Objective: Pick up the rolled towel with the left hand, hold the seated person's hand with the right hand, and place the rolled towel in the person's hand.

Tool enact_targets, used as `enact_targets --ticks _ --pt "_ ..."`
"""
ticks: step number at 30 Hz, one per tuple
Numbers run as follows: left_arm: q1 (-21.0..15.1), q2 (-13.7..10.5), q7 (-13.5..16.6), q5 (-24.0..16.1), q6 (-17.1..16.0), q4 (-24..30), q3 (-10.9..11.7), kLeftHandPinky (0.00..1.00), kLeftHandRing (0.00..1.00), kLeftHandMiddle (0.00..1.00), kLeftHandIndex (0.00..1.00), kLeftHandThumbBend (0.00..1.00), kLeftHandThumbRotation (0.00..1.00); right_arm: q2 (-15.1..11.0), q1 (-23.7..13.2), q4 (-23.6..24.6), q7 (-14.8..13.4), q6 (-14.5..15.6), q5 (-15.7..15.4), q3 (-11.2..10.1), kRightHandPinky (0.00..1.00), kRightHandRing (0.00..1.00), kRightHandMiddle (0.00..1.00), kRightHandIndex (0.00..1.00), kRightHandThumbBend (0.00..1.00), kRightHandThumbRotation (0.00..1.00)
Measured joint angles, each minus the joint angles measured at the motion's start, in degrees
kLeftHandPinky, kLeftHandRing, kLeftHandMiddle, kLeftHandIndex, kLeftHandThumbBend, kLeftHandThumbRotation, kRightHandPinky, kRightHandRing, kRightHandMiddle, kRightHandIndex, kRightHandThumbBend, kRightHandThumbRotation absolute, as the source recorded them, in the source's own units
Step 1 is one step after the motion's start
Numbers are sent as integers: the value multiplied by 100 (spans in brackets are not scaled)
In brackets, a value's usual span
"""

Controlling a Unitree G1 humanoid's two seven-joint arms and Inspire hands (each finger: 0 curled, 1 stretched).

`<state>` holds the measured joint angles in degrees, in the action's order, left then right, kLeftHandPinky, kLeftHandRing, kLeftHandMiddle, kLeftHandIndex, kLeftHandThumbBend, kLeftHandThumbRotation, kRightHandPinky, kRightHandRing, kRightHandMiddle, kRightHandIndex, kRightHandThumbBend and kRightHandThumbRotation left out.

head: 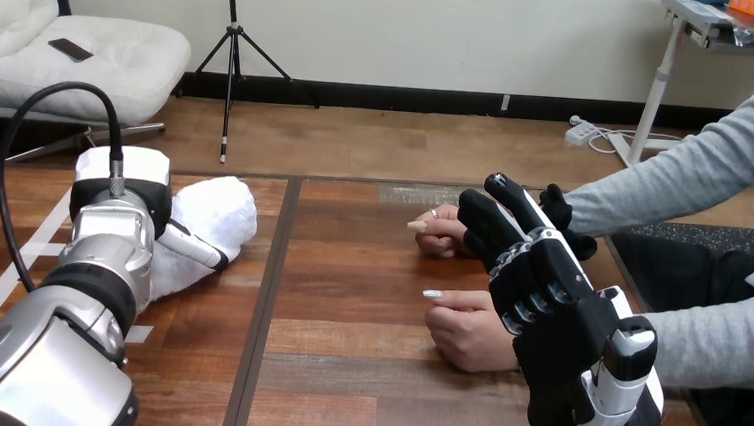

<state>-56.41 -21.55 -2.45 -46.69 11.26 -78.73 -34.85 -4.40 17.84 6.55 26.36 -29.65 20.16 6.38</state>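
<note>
The right hand [557, 306] reaches forward, its fingers [519, 208] straight and apart. The person's farther hand [440, 232] is just beside their tips and the nearer hand [465, 334] by their base, neither held yet. The left hand [125, 180] is against the rolled towel [223, 207], which lies on the surface [342, 371]. I cannot tell whether it has a grip. By my judgement, every step is still to do.

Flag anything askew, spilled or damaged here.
Nothing stands out. The rolled towel lies intact on the table at the left hand, and the person's hands rest on it beside the right hand.
</note>
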Motion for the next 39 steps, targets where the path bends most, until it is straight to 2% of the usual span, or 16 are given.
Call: enact_targets --ticks 3,4,13,19,26,39 --pt "0 6 -7 37 13 0 14 70 79 84 88 95 68 1 0 0 -1 0 0 2 100 94 90 92 100 100" --pt "0 10 -8 65 22 0 26 75 82 87 90 94 69 1 0 1 -1 0 1 3 100 94 90 92 100 100" --pt "0 60 -88 347 116 0 214 93 95 96 97 92 68 3 0 1 5 -5 5 6 100 93 90 92 100 100" --pt "0 123 -50 439 216 0 267 98 99 99 99 93 68 7 0 1 6 -7 7 6 100 93 90 91 100 100" --pt "1 201 218 549 264 0 369 100 100 100 100 94 69 7 0 1 6 -8 6 6 100 93 90 91 100 100" --pt "2 291 984 813 243 2 660 100 100 100 100 93 68 6 1 1 4 -7 8 5 99 93 90 91 99 100"
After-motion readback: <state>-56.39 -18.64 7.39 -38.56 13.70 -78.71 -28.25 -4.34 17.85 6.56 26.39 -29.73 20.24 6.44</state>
